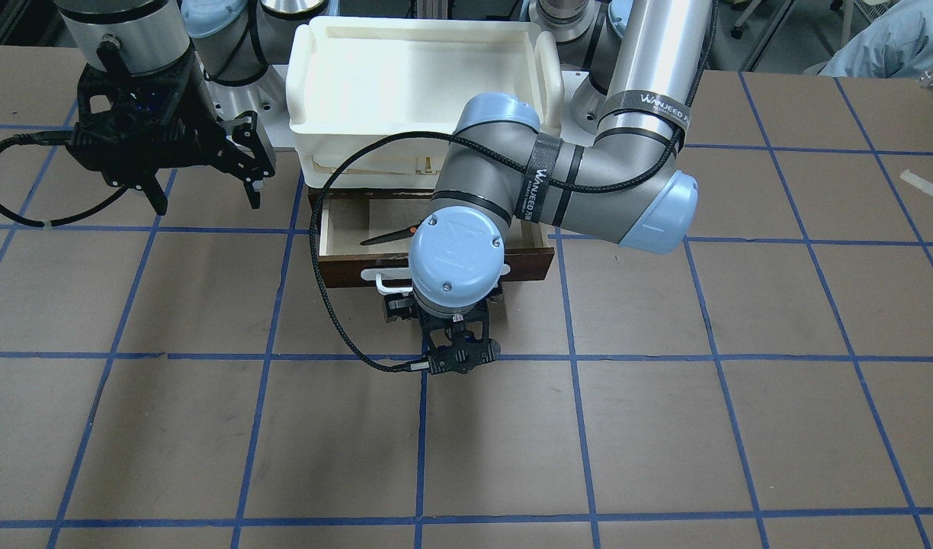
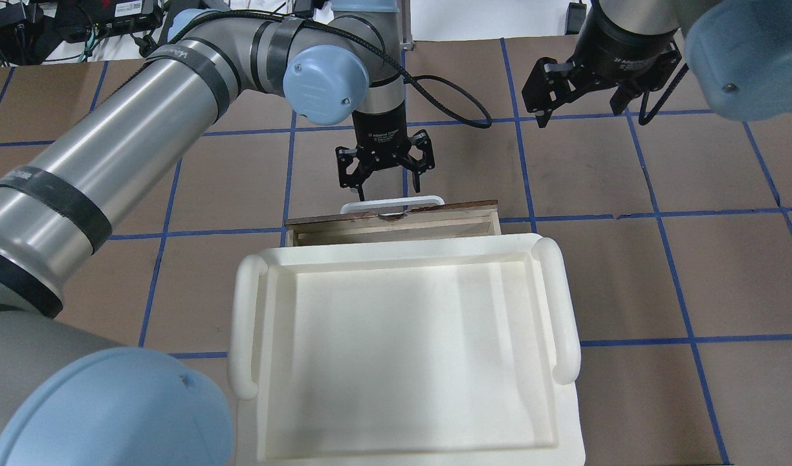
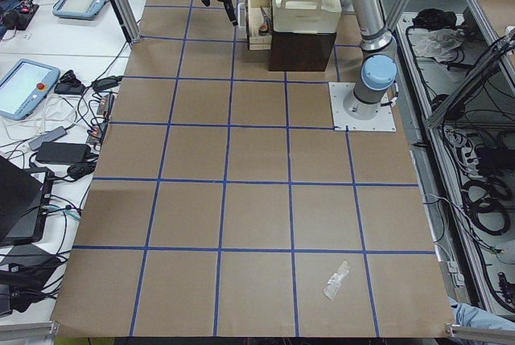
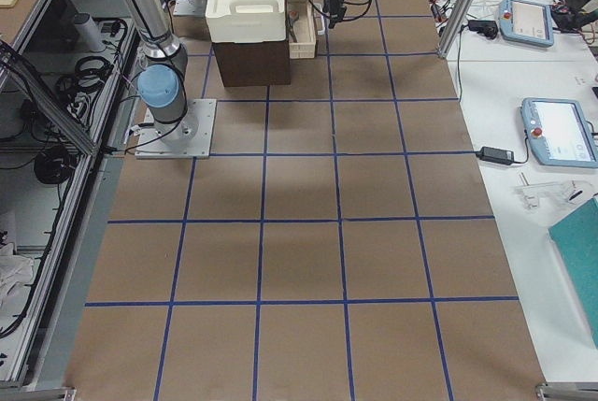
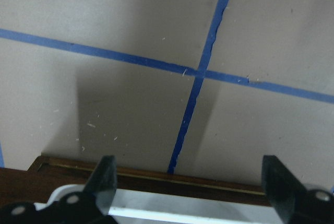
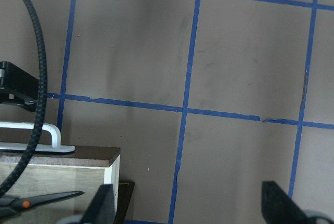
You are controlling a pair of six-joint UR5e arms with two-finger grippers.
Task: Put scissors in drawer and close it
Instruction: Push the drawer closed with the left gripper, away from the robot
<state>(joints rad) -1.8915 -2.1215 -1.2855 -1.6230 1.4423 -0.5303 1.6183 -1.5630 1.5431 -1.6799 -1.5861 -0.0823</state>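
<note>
The scissors (image 1: 390,235) lie inside the open drawer (image 1: 529,263), blades pointing toward the view's left and handles hidden under my left arm. The right wrist view shows their blade and orange pivot (image 6: 39,199). My left gripper (image 2: 384,186) is open, pointing down just in front of the drawer's white bar handle (image 2: 393,202). Its fingers are spaced along the handle (image 5: 182,205) in the left wrist view. My right gripper (image 1: 207,202) is open and empty, hovering above the table beside the drawer (image 6: 57,166).
A cream-white plastic tray (image 2: 402,259) sits on top of the cabinet over the drawer. The left arm's black cable (image 1: 322,290) loops beside the drawer. A clear plastic scrap (image 1: 924,187) lies on the table, far from both grippers.
</note>
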